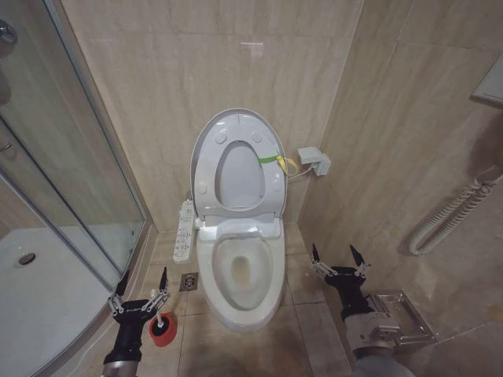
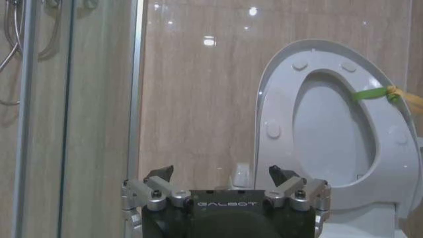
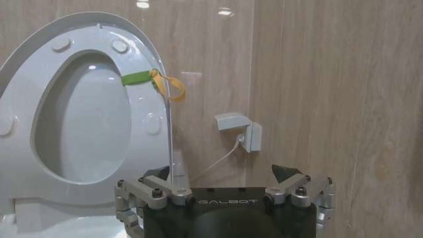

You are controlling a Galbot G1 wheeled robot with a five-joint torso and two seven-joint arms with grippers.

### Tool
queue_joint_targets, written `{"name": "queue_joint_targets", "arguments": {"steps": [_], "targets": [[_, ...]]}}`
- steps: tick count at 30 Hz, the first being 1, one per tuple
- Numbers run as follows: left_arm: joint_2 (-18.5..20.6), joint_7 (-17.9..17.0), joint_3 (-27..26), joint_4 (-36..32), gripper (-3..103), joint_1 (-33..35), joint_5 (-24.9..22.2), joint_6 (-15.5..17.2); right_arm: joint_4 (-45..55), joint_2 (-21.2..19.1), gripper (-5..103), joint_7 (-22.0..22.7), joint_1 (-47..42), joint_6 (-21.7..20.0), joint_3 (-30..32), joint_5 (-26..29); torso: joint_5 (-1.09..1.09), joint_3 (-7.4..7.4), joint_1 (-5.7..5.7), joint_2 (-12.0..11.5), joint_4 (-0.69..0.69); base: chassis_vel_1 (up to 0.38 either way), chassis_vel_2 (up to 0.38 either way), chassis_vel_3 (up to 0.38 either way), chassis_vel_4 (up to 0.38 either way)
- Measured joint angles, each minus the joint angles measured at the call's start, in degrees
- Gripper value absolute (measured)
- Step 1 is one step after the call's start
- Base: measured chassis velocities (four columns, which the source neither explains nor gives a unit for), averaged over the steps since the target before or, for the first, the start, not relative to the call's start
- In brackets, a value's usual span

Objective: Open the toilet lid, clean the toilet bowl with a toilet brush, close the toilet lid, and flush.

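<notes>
The toilet lid (image 1: pixel 240 177) stands raised against the back wall together with the ring seat, a green-yellow band (image 1: pixel 271 159) at its right edge. Below it the white toilet bowl (image 1: pixel 244 271) lies exposed. My left gripper (image 1: pixel 144 275) hovers open at the toilet's left, just above the red cup holder (image 1: pixel 163 333), where a white bit of the toilet brush (image 1: pixel 159 320) shows. My right gripper (image 1: pixel 334 250) is open and holds nothing, to the right of the bowl. The left wrist view has the left gripper (image 2: pixel 219 172) facing the lid (image 2: pixel 330 134); the right wrist view has the right gripper (image 3: pixel 225 171) before the lid (image 3: pixel 86 124).
A glass shower enclosure (image 1: pixel 78 173) and its white tray (image 1: pixel 39 298) close off the left. A long white button-panel (image 1: pixel 185 230) hangs beside the toilet, over a floor drain (image 1: pixel 189 282). A socket box (image 1: pixel 313 161) sits on the back wall, with a hose (image 1: pixel 448 212) and metal rack (image 1: pixel 401 318) on the right.
</notes>
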Motion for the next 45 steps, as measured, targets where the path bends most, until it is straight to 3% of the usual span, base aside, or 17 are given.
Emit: {"name": "queue_joint_targets", "arguments": {"steps": [22, 31, 45], "targets": [[-0.1, 0.0, -0.2, 0.4, 96, 0.1, 0.1, -0.7, 0.0, 0.0, 100, 0.0, 0.0, 0.0, 0.0, 0.0, 0.00, 0.00, 0.00, 0.0, 0.00, 0.000, 0.000, 0.000, 0.000], [-2.0, -2.8, 1.7, -1.4, 98, 1.7, 1.5, 0.2, 0.0, 0.0, 100, 0.0, 0.0, 0.0, 0.0, 0.0, 0.00, 0.00, 0.00, 0.0, 0.00, 0.000, 0.000, 0.000, 0.000], [-3.4, -3.9, 3.0, -1.3, 99, 1.6, 2.6, 0.9, 0.0, 0.0, 100, 0.0, 0.0, 0.0, 0.0, 0.0, 0.00, 0.00, 0.00, 0.0, 0.00, 0.000, 0.000, 0.000, 0.000]]}}
